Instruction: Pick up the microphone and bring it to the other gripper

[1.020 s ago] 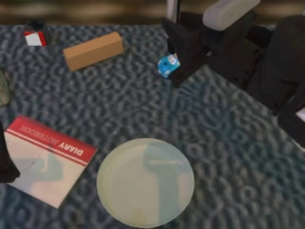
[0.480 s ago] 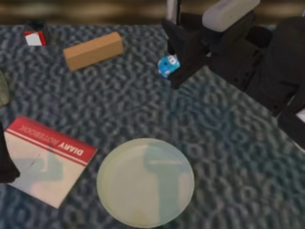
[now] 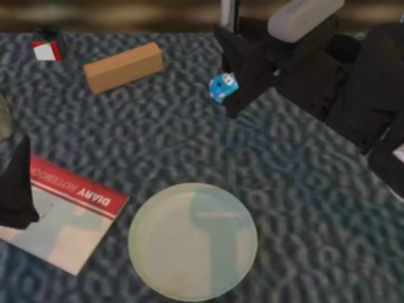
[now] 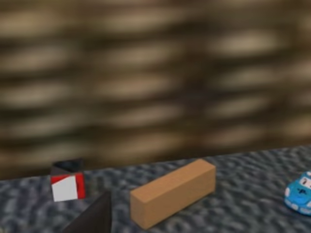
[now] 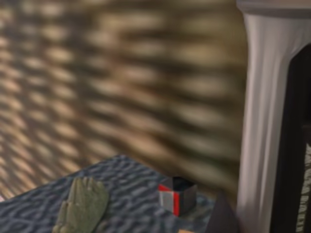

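1. At the left edge of the desk [image 3: 303, 208], the left gripper [image 3: 16, 192] is held over the diary notebook [image 3: 76, 221], presumably waiting to receive. Whether it is open or closed cannot be told.
2. Toward the far right, the right gripper [image 3: 243, 69] is raised above the desk, judged to be past the pick. It is closed on the microphone. The microphone is held in its fingers.
3. The desk is covered by mottled blue-grey cloth, and a blurred brown striped wall [image 4: 155, 73] is seen behind it.
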`<move>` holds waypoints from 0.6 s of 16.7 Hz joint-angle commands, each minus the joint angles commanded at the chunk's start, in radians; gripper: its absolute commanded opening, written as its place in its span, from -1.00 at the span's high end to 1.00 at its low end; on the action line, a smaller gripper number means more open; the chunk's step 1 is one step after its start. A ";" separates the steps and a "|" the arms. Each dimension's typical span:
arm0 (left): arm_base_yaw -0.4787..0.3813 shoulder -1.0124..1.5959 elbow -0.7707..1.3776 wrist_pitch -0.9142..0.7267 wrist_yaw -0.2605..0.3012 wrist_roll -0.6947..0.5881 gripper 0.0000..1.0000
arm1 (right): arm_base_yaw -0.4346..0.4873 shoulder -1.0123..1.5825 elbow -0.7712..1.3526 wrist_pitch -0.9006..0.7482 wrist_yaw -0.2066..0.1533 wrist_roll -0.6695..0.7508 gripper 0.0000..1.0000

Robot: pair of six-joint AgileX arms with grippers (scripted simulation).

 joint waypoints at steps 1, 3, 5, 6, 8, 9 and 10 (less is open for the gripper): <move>-0.021 0.073 0.050 0.020 0.042 0.002 -1.00 | 0.000 0.000 0.000 0.000 0.000 0.000 1.00; -0.064 0.237 0.157 0.065 0.131 0.004 -1.00 | 0.000 0.000 0.000 0.000 0.000 0.000 1.00; -0.109 0.410 0.270 0.113 0.222 0.006 -1.00 | 0.000 0.000 0.000 0.000 0.000 0.000 1.00; -0.131 0.495 0.325 0.137 0.266 0.007 -1.00 | 0.000 0.000 0.000 0.000 0.000 0.000 1.00; -0.172 0.654 0.428 0.181 0.349 0.009 -1.00 | 0.000 0.000 0.000 0.000 0.000 0.000 1.00; -0.190 0.725 0.473 0.200 0.387 0.010 -1.00 | 0.000 0.000 0.000 0.000 0.000 0.000 1.00; -0.207 0.788 0.514 0.216 0.422 0.011 -1.00 | 0.000 0.000 0.000 0.000 0.000 0.000 1.00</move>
